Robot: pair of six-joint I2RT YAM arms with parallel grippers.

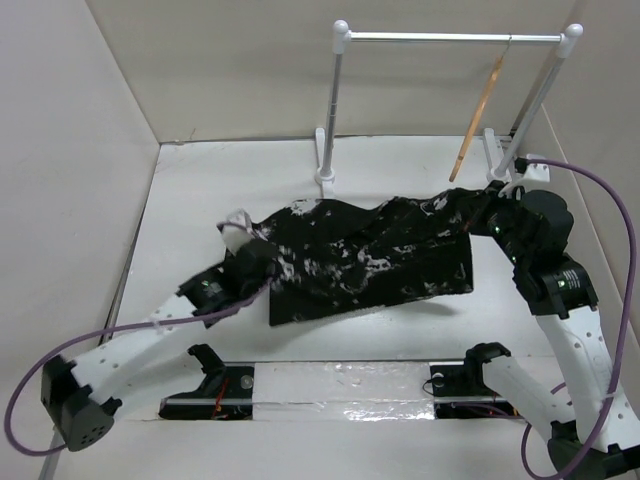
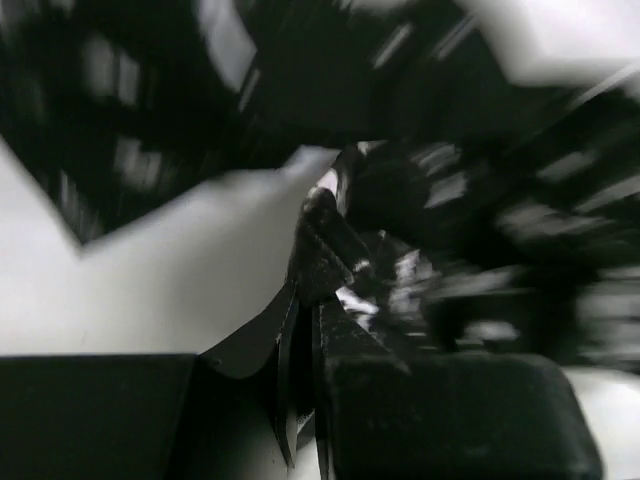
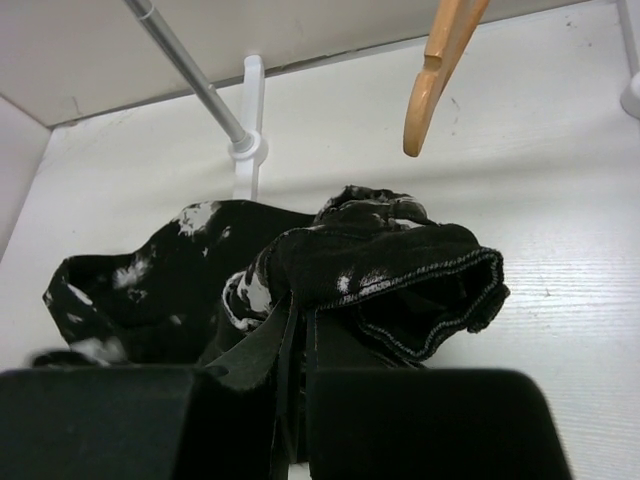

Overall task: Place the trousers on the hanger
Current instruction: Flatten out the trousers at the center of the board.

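- The trousers (image 1: pixel 370 262) hang stretched between both arms over the desk (image 1: pixel 215 185), sagging in the middle.
- The left tool (image 1: pixel 243 262) is pinched narrow on one end (its wrist view is blurred); the right tool (image 3: pixel 298 300) is clamped on the bunched other end.
- The hanger (image 1: pixel 478 118) dangles tilted from the rack (image 1: pixel 450 37), just beyond the right tool.
- Judgement: lead the right end to the hanger's low tip, cloth taut, slowly, lest it swing.
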